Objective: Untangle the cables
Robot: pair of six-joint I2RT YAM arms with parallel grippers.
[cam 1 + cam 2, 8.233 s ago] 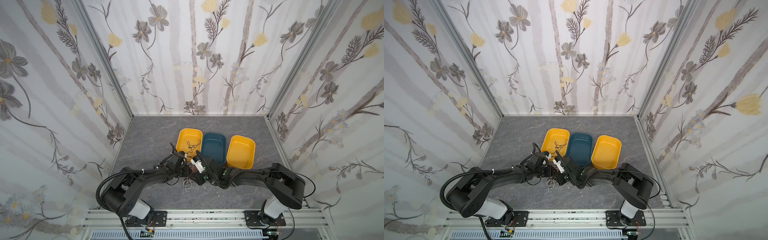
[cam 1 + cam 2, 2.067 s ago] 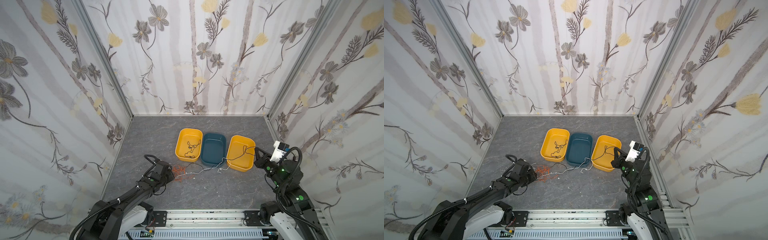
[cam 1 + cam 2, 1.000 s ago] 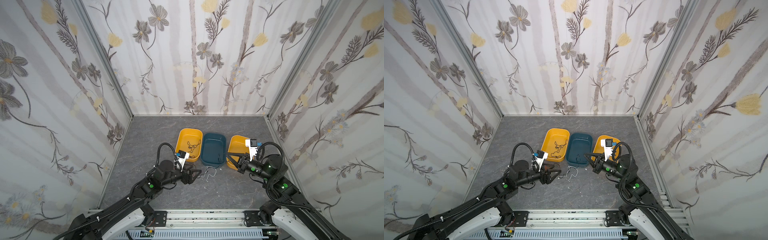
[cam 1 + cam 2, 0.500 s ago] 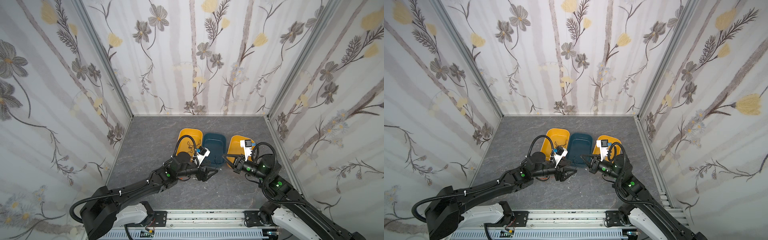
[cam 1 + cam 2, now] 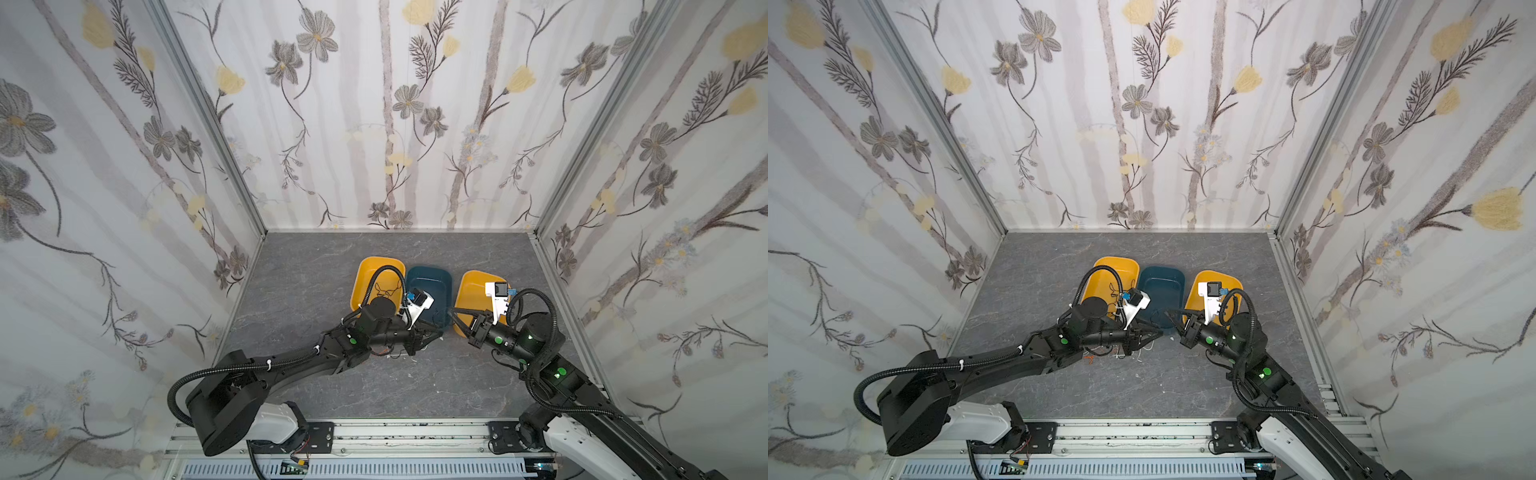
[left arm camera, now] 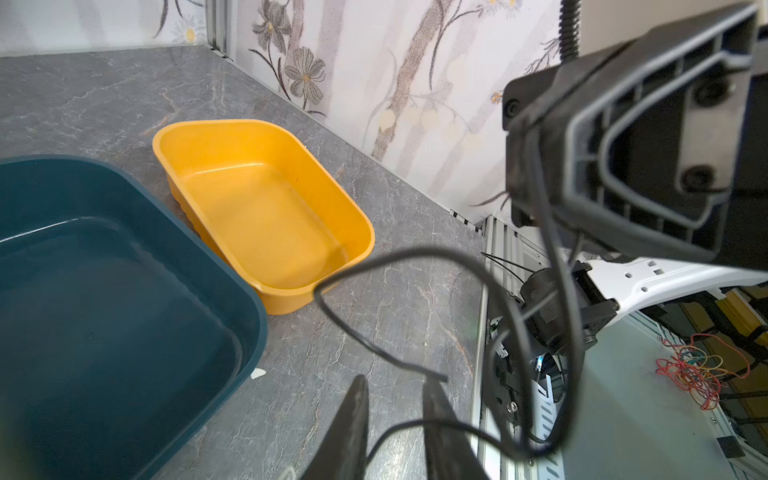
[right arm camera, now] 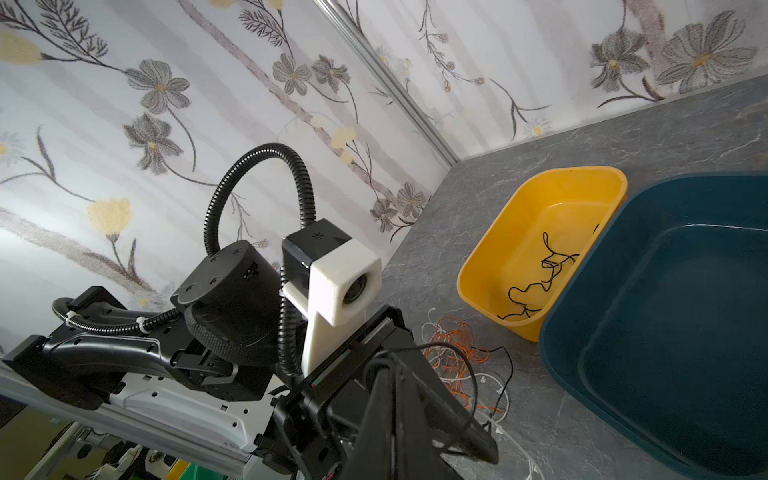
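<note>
A black cable (image 6: 415, 249) is being pinched by the closed right end effector (image 7: 390, 370) — and straddled by the narrowly parted left end effector (image 6: 395, 382); orange and white cables (image 7: 453, 345) are being borne, heaped, by the worktop (image 7: 540, 415)

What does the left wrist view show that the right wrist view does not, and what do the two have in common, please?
Only the left wrist view shows the empty yellow tray. Only the right wrist view shows the other yellow tray holding a loose black cable, and the orange and white tangle on the table. Both show the teal tray and the black cable held by the right gripper.
</note>
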